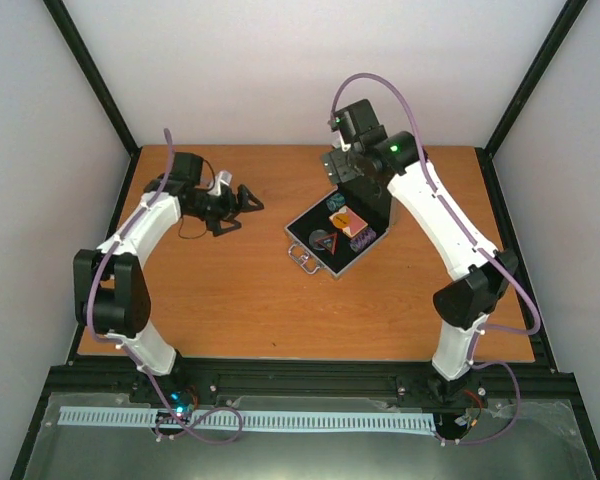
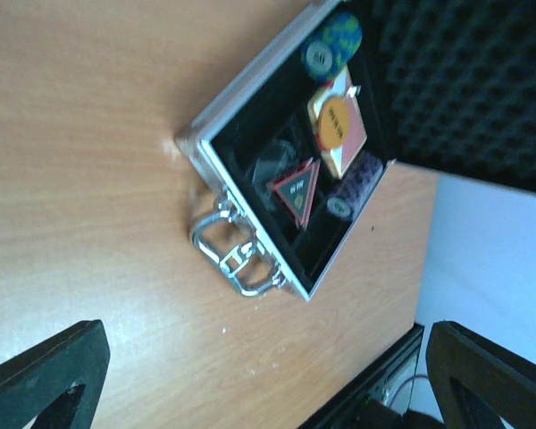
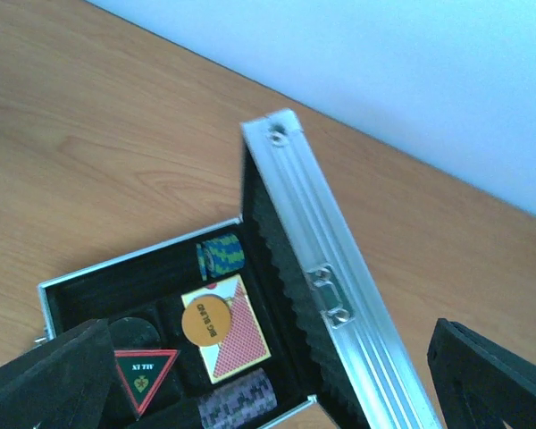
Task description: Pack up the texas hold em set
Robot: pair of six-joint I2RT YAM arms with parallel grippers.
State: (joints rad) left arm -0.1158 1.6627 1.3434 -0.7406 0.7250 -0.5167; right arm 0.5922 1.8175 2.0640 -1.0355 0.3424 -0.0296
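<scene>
Right hand [image 3: 268, 362]: fingers wide apart, straddling the raised lid [image 3: 330, 277]. No contact that I can make out. Left hand [image 1: 238, 205]: also apart, holding nothing, well to the left and pointed at the case.

Aluminium case [image 1: 332, 238] sits open, right of centre on the surface [image 1: 230, 300], with the handle [image 2: 228, 255] on the near-left side. Inside are the card pack [image 3: 237, 344] with the orange disc [image 3: 206, 322] on top, the black-red triangle [image 3: 146, 374] and the chip stacks [image 3: 220, 256], all in their compartments.

My read: packing looks done, lid closing is next.
- Lid is stiff, hinged, ribbed metal and probably slick, so push its top edge rather than pinch it.
- Base looks light and may skid on the wood, so brace it at the handle side.

There's room to move on the near and left sides. The back wall [image 1: 300, 70] is close behind the lid. The case is well in from every surface edge.
</scene>
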